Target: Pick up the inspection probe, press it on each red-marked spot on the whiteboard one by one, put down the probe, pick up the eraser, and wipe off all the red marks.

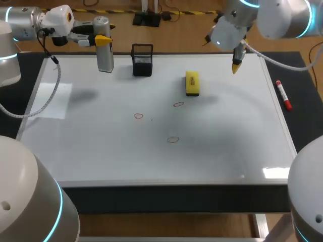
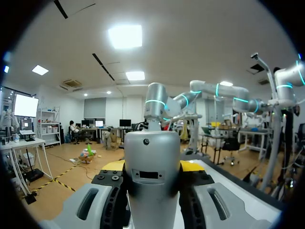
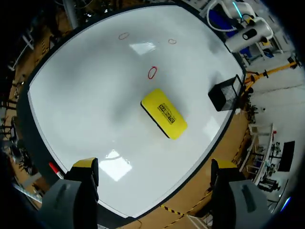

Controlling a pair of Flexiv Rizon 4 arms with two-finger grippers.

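The silver cylindrical probe [image 1: 104, 50] stands upright over the whiteboard's [image 1: 101, 151] back left part, with my left gripper [image 1: 102, 40] shut on it from the side. In the left wrist view the probe [image 2: 152, 176] fills the gap between the yellow-tipped fingers of the left gripper [image 2: 152, 166]. The yellow eraser [image 1: 192, 83] lies flat on the board at back centre-right. My right gripper [image 1: 222, 51] hangs open above the board's back right, holding nothing; in its own view the right gripper [image 3: 155, 164] looks down on the eraser [image 3: 163, 113]. Three red ring marks [image 1: 138, 116] [image 1: 178, 104] [image 1: 173, 139] sit mid-board.
A black mesh holder [image 1: 142, 60] stands at the back edge between probe and eraser. A red marker [image 1: 283, 95] lies on the dark table just off the board's right edge. A glare patch shows at the board's left.
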